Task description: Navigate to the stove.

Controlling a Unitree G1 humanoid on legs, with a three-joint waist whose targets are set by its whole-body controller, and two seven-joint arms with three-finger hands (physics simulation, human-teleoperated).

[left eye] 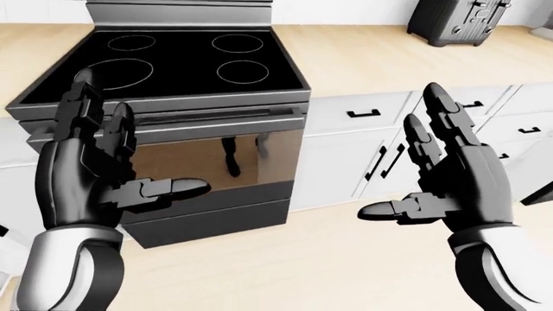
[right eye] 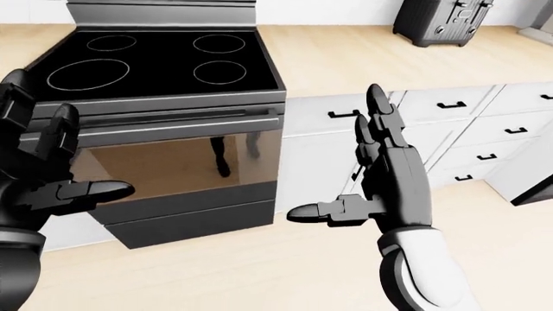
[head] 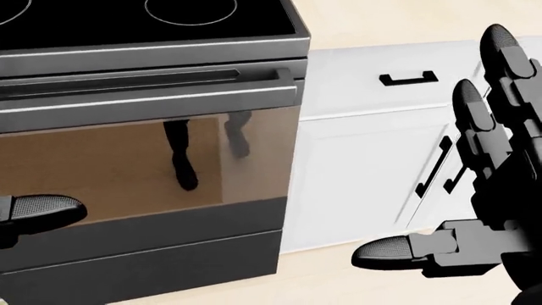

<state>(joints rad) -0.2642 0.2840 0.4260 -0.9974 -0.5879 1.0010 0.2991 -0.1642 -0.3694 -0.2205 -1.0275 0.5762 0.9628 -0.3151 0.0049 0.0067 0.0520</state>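
Observation:
The black stove [left eye: 173, 65] fills the upper left of the left-eye view, with a glass cooktop, several ring burners and a glossy oven door [left eye: 220, 165] under a long handle [left eye: 216, 120]. The door reflects the robot's legs. My left hand [left eye: 129, 155] is raised at the left, open and empty, fingers spread in front of the oven door. My right hand [left eye: 423, 168] is raised at the right, open and empty, in front of the white cabinets. In the head view the oven door [head: 144, 165] is close and large.
A wooden counter [left eye: 389, 55] runs right of the stove over white drawers and doors [left eye: 363, 149] with black handles. A dark toaster-like appliance [left eye: 458, 19] stands at the counter's top right. Light wood floor [left eye: 294, 259] lies below.

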